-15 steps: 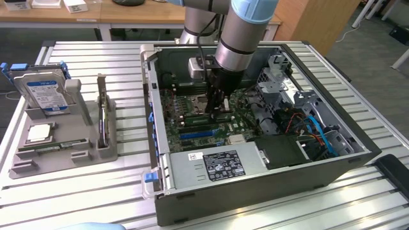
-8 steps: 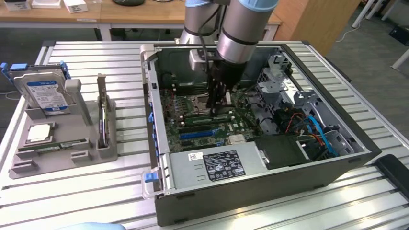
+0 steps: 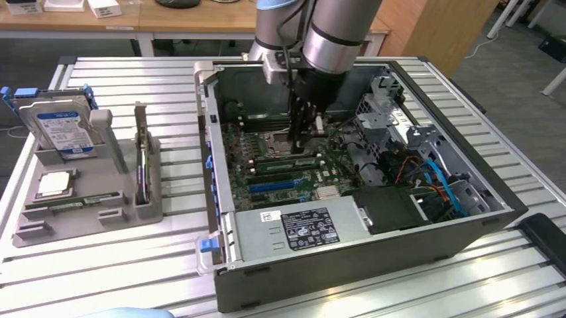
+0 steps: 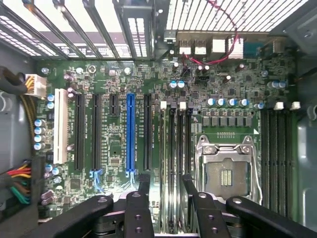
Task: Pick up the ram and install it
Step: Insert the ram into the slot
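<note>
Ram (image 3: 285,161) seated in motherboard (image 4: 114,148) slot beneath end effector (image 4: 165,181); fingers (image 4: 143,187) part open, empty.

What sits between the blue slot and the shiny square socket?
A long black slot and a bank of memory slots, seen in the wrist view.

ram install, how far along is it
Looks done: a ram stick sits slotted in the motherboard beneath the gripper. In hand: nothing, jaws open. Left: cannot tell if it is latched; another green stick lies in the tray.
</note>
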Tool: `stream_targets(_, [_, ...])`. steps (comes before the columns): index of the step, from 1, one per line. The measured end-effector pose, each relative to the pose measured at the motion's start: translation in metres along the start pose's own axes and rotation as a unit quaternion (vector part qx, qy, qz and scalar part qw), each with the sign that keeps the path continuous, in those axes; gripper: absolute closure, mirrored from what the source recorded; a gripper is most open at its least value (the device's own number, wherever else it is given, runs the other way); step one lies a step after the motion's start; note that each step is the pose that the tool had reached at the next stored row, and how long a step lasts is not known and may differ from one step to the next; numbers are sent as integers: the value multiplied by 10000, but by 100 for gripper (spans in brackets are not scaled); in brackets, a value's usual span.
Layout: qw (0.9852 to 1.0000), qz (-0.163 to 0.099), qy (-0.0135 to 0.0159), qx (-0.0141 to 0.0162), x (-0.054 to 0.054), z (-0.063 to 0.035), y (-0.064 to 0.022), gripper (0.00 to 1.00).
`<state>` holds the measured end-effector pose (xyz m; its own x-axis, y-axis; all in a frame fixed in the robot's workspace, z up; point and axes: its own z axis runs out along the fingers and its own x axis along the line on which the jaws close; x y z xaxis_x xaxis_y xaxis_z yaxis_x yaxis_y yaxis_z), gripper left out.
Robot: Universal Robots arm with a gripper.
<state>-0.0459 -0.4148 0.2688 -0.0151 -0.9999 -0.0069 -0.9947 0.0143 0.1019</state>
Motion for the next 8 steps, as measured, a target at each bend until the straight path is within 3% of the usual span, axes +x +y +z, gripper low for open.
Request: stream_targets(8, [10000, 0, 1, 0, -1, -222, 23, 62])
